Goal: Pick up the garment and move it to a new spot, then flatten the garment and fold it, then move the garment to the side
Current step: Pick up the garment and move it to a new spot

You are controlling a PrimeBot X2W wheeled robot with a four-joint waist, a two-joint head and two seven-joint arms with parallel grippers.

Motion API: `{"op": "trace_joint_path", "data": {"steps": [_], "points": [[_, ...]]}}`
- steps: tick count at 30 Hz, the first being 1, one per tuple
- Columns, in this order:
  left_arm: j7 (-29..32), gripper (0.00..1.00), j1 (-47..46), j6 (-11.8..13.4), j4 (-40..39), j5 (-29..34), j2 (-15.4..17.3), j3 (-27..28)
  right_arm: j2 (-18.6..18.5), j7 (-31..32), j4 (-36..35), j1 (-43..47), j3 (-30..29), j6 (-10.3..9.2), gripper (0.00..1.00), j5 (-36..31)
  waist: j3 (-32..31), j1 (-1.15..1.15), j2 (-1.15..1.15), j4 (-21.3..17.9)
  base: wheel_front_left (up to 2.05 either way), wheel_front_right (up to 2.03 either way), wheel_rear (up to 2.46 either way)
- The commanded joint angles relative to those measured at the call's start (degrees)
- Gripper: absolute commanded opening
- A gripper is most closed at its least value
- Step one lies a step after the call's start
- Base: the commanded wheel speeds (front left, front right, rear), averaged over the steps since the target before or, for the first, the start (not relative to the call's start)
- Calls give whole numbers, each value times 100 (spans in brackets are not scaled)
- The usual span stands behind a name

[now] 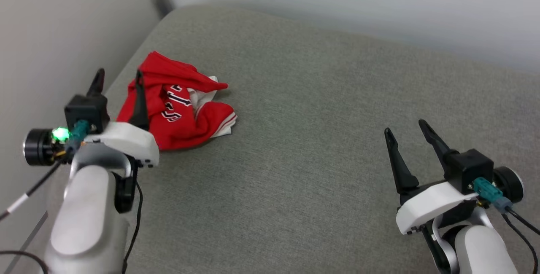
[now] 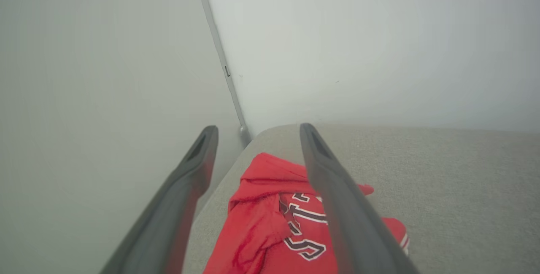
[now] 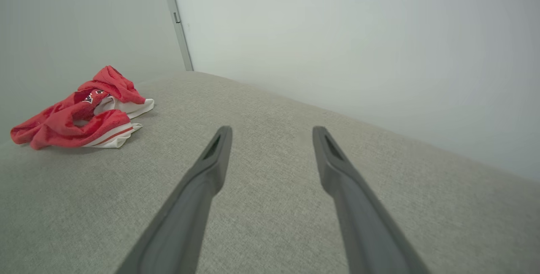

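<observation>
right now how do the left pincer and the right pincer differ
The left pincer is at the garment, with one finger crossing the red cloth in the head view. The right pincer is well away from the garment, over bare grey cushion. The left pincer sits by the cushion's left edge, the right pincer toward the opposite side. Both are open and hold nothing.

A broad padded surface (image 1: 320, 147) covered in grey woven fabric spreads across the head view, its far left corner rounded and its left edge running back toward the viewer. One garment (image 1: 177, 109) lies directly on it, close to that left edge and near the rounded corner. It is a crumpled heap of bright red cloth with white red-striped panels and black, white-outlined lettering facing up.
</observation>
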Motion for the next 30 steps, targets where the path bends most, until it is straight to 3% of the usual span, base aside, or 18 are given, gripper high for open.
{"op": "trace_joint_path", "data": {"steps": [1,9,15,20,25,26,27,28,29,30], "points": [[180,100,-228,-86,107,-46,85,24,2,21,-63,-141,13,-2,100,-11,473,0,0,-353,0,0,0],[1705,100,-1217,-676,923,-379,674,21,-18,30,-182,-505,155,-2,100,-88,1282,0,0,-811,0,0,0],[2788,100,-1486,-845,1601,-682,1049,-3,-43,-72,-131,-727,262,-2,100,-38,1632,0,0,-1015,0,0,0],[3893,100,-1451,-904,2295,-986,1169,-74,-46,-156,-45,-839,299,-2,100,-18,1775,0,0,-1075,0,0,0],[4785,100,-1289,-931,2769,-1372,983,-127,-43,-279,-1,-939,380,-2,100,31,1800,0,0,-1119,0,0,0],[4898,63,-1275,-934,2819,-1423,959,-130,-43,-314,4,-953,389,-2,100,43,1787,0,0,-1128,0,0,0],[4985,45,-1255,-936,2855,-1476,945,-131,-43,-341,18,-955,402,-2,100,50,1765,0,0,-1139,0,0,0],[5034,18,-1245,-928,2884,-1533,920,-101,-42,-376,26,-954,411,-2,100,70,1734,0,0,-1144,0,0,0],[5075,0,-1231,-928,2893,-1550,913,-100,-41,-389,33,-958,418,-2,100,75,1703,0,0,-1151,0,0,0],[5112,0,-1210,-920,2911,-1595,905,-84,-39,-403,47,-956,425,-2,100,83,1661,0,0,-1157,0,0,0]]}}
